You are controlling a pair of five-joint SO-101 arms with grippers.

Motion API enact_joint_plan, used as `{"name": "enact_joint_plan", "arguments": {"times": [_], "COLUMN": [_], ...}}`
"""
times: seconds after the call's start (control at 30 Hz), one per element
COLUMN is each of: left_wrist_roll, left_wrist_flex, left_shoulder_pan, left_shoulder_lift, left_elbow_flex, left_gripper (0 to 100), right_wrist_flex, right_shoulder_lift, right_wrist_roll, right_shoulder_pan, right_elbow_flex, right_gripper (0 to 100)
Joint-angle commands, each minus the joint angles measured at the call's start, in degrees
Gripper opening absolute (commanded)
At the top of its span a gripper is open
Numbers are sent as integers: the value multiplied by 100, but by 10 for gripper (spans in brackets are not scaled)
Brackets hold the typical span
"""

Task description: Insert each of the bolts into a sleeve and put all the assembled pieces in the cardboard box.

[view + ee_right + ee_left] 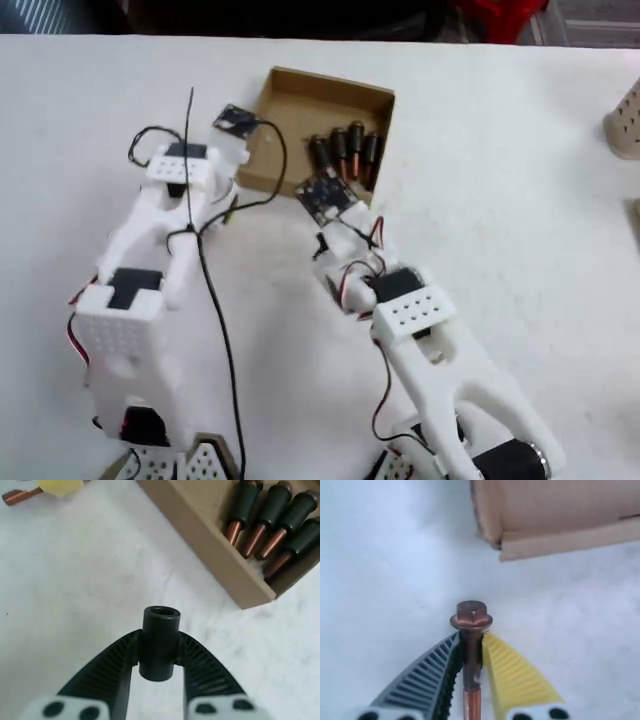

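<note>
Clamping bolt [471, 617], end cut off, left tool [471, 641]; right tool [159, 649] clamps sleeve [161, 624]

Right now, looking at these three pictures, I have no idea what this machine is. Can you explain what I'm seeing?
These are two small robot arms on a white table. The high view looks down on both: left arm, right arm. The other two pictures come from cameras on each arm's wrist, looking along its gripper. The left gripper is shut on a copper bolt. The right gripper is shut on a black sleeve. A cardboard box holds four finished pieces, bolts already in sleeves.
</note>
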Motion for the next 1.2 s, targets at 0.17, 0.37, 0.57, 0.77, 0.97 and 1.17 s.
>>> {"name": "enact_joint_plan", "arguments": {"times": [0.17, 0.37, 0.57, 0.77, 0.97, 1.17], "left_wrist_roll": [-62, -62, -53, -53, -53, -53], "left_wrist_flex": [-167, -1064, -2831, -3903, -4009, -4026], "left_shoulder_pan": [-189, -171, -84, 48, 31, 48], "left_shoulder_lift": [-391, -998, -2000, -2132, -2132, -2132], "left_elbow_flex": [-114, 809, 2391, 3033, 3068, 3068], "left_gripper": [23, 23, 23, 24, 26, 25], "right_wrist_flex": [-1701, -3398, -5305, -6229, -9235, -11732], "right_shoulder_lift": [-31, -22, -13, 233, 2149, 3996], "right_wrist_roll": [-97, -1688, -2330, -2365, -2365, -2338], "right_shoulder_pan": [-92, -110, -295, -338, -259, -259], "right_elbow_flex": [255, 818, 1512, 1582, 1574, 1618], "right_gripper": [16, 16, 16, 16, 15, 15]}}
